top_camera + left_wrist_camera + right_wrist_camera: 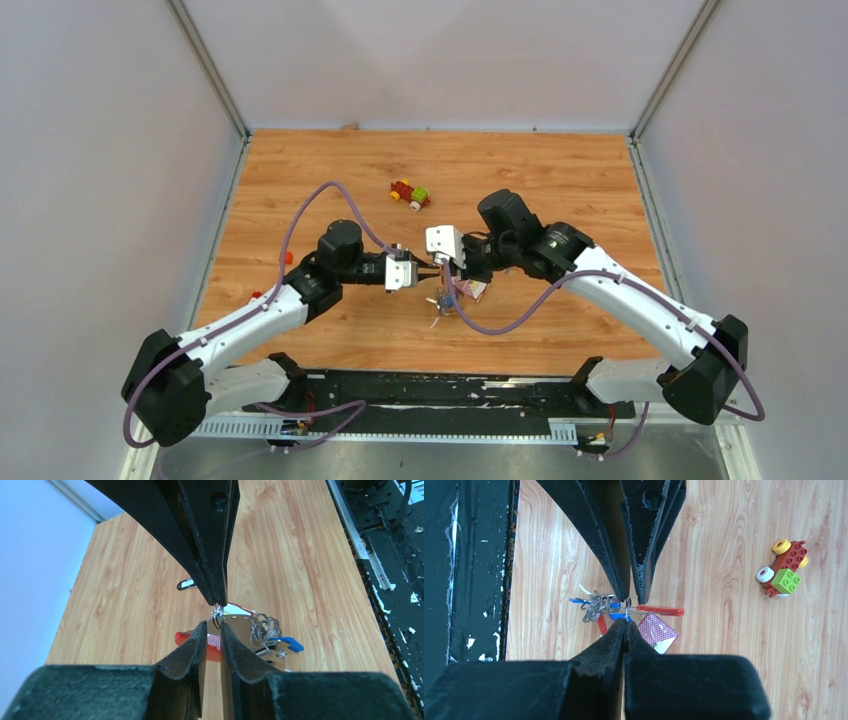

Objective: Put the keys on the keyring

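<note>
Two tools are brought tip to tip above the bench [560, 180], so that the keyring [216, 616] is presented between them. The right tool [626, 624] is pressed together on a thin wire loop of the keyring, seemingly to hold it steady. The left tool [214, 626] is spread slightly, with that loop lying in its gap; contact cannot be confirmed. Just below the tips a bunch appears to be hung: a blue-headed key [289, 643], coiled rings [594, 605] and a red fob [661, 611]. One black-headed key [186, 584] is left on the bench beyond the left tool's tips, judged not yet threaded. Only one container-like thing is seen, a pink packet [656, 632] beneath the tools; its contents are hidden.
</note>
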You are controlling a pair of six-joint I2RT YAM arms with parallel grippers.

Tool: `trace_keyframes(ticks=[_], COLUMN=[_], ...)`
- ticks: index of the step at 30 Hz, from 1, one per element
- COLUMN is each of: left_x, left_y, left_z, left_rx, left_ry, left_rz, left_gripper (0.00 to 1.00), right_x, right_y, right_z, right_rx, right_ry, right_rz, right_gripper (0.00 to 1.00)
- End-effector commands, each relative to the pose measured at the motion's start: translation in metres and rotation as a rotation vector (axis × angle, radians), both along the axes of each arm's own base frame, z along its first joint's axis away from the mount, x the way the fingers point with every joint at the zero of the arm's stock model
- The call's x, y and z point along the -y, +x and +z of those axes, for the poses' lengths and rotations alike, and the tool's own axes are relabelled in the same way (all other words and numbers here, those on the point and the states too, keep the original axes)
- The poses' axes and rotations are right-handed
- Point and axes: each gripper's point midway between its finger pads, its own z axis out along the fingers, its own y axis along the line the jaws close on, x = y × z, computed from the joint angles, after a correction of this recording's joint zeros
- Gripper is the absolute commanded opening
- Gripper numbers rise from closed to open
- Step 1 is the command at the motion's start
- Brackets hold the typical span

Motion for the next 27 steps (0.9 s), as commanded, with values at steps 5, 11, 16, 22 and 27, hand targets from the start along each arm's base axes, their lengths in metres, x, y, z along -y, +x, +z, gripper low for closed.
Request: trace_keyframes(ticks=[5,11,16,22,27], left_x=[0.005,0.006,0.008,0.008,0.006], left_y=[0.003,0.004,0.003,-0.001,-0.005], left_z=[0.014,0.012,0.012,0.013,0.018], left_rx=[0.055,0.051,0.046,0.034,0.039], left_ry=[-0.033,-0.034,-0.042,-0.050,-0.103], left_rz=[-0.017,-0.019,-0.027,-0.043,-0.039], left_gripper=[0.19,0.20,0.13,0.00,0.00], right_x=[-0.008,-0.010,-0.011,-0.013,-0.007], right_y=[0.002,0.000,-0.001,0.000,0.003], right_z=[0.015,0.015,0.014,0.010,0.002], right_rx=[0.055,0.046,0.040,0.028,0.043], right_ry=[0.067,0.079,0.083,0.079,0.066], right_rz=[0.018,0.025,0.030,0.029,-0.002], right_gripper=[0.00,0.00,0.00,0.00,0.16])
